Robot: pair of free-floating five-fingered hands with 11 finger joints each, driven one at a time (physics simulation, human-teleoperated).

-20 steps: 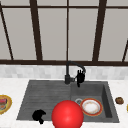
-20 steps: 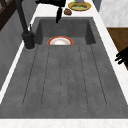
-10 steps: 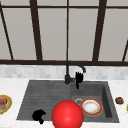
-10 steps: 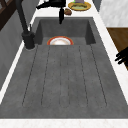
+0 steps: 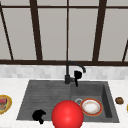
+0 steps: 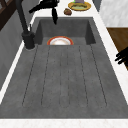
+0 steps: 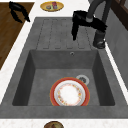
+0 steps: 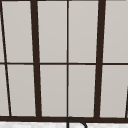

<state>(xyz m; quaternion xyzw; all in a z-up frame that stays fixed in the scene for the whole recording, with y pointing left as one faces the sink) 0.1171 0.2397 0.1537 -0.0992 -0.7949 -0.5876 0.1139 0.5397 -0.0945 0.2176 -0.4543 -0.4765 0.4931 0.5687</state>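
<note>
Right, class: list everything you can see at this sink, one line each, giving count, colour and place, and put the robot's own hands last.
Sink: one, dark grey, basin at right, ribbed drainboard at left.
Tap: one, black, behind the sink.
Plate: one, red-rimmed, white centre, in the basin.
Ball: one, red, front view, before the sink.
Food plates: two, yellow, one on the left counter, one on the right.
Brown lump: one, right counter.
Window: dark frame, above.
Left hand: black, sink's front left edge.
Right hand: black, at the tap, fingers pointing back toward the wall.

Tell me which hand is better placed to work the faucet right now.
The right hand, I'd judge. It hangs beside the faucet, under the spout, above the basin with the plate. The left hand is at the sink's front edge by the draining board, well away from the faucet.
</note>
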